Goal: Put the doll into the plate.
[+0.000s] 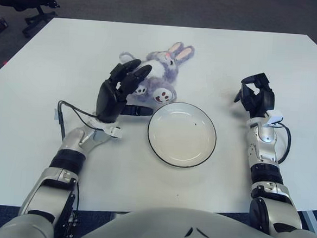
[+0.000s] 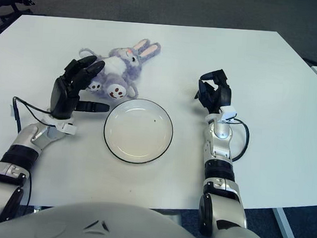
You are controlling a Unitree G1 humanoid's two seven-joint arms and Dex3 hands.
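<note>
The doll (image 1: pixel 159 75), a purple plush rabbit, was seen lying on the white table (image 1: pixel 54 57), toward the far edge and a little left of the middle, with its ears pointed toward the far right corner. Its feet were turned toward the plate (image 1: pixel 182 134), and one foot lay just beside the plate's far left rim; whether the two touched could not be told. The plate, white with a dark rim, was set near the middle of the table, closer to the near edge, and nothing was held in it.

The left hand (image 1: pixel 117 91) was raised at the doll's left side, its fingers (image 1: pixel 130 76) spread and extended over the doll's near left part, with the thumb pointed toward the plate; no grasp on the doll was shown. The right hand (image 1: pixel 255 96) was seen well to the right of the plate, toward the right edge, with its fingers curled inward and nothing held in them.
</note>
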